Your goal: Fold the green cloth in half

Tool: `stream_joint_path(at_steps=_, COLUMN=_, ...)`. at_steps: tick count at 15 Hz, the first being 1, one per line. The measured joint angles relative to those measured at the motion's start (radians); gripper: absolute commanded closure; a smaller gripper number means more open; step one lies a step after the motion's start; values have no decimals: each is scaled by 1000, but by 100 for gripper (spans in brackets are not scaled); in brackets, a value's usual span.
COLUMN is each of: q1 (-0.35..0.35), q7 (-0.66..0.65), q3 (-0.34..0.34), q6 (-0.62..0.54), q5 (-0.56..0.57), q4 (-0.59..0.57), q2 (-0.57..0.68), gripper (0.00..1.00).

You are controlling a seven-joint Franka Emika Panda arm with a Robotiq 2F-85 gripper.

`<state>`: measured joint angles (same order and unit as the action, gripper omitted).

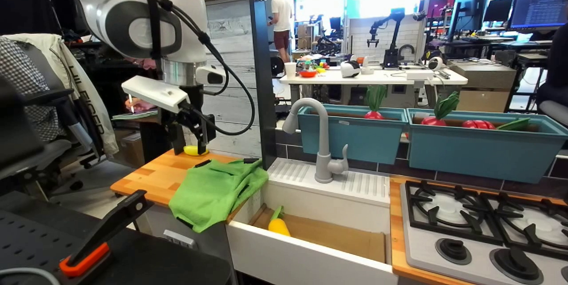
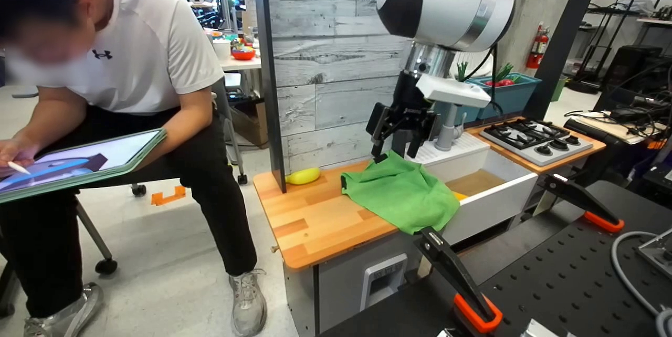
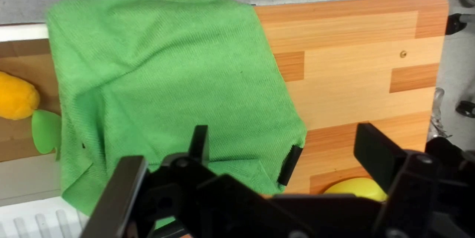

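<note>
The green cloth [image 1: 213,194] lies rumpled on the wooden counter [image 1: 162,174], with black strips at its edges. It also shows in an exterior view [image 2: 401,198] and in the wrist view [image 3: 178,78]. Part of it hangs over the counter's front edge and the sink's near side edge. A small corner flap shows at its back edge. My gripper [image 3: 284,138] is open and empty above the cloth's back edge; it shows in both exterior views [image 1: 190,148] [image 2: 395,152]. In the wrist view one finger overlaps the cloth and the other overlaps bare wood. The gripper body hides part of the cloth.
A yellow object [image 3: 356,188] lies on the counter by the back wall. The sink [image 1: 310,249] holds a yellow-orange toy [image 1: 278,226]. A grey faucet [image 1: 323,143], teal bins [image 1: 355,134] and a stove [image 1: 443,236] stand beyond. Clamps [image 2: 462,279] are in front.
</note>
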<state>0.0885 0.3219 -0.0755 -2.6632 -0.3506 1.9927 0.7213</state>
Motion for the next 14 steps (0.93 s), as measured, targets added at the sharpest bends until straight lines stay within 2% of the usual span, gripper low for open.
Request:
stream_joint_path(at_steps=7, q1=-31, q7=-123, q3=-22, q6=-47, q5=127, q4=-202, q2=211, gripper=0)
stream_joint_path(at_steps=13, q1=-68, q7=-183, q3=-23, q6=-47, q5=165, q4=-362, q2=343, gripper=0)
stream_joint_path(at_steps=14, q1=-75, q7=-188, q3=-23, q6=-47, q5=168, q4=-382, q2=357, gripper=4)
